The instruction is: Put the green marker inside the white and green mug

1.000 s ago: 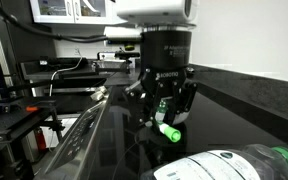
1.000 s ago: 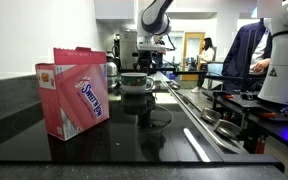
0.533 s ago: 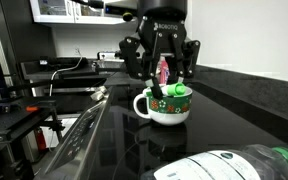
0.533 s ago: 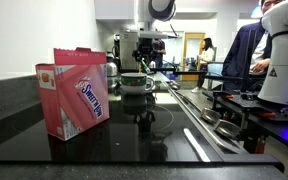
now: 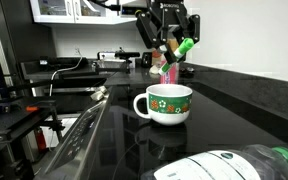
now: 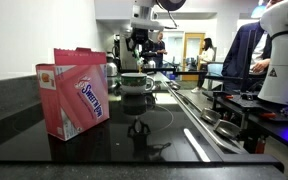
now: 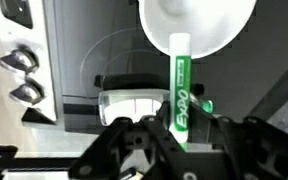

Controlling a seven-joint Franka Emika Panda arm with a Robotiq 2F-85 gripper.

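My gripper (image 5: 170,32) hangs high above the black counter, shut on the green marker (image 5: 184,47), which sticks out slanted below the fingers. The white and green mug (image 5: 164,103) stands upright on the counter below the gripper, a clear gap beneath the marker. In the wrist view the marker (image 7: 181,85) runs up from between the fingers of my gripper (image 7: 182,118), and its pale tip overlaps the mug's white inside (image 7: 199,25). In an exterior view the gripper (image 6: 144,35) is above the mug (image 6: 136,82).
A clear plastic bottle (image 5: 229,166) with a green cap (image 5: 284,155) lies in the foreground, and it also shows in the wrist view (image 7: 134,104). A small pink container (image 5: 168,72) stands behind the mug. A pink box (image 6: 79,92) stands on the counter. Stove knobs (image 7: 22,90) are at one side.
The gripper has risen from counter level with the marker held in it. It now hangs well above the mug, which is fully uncovered.
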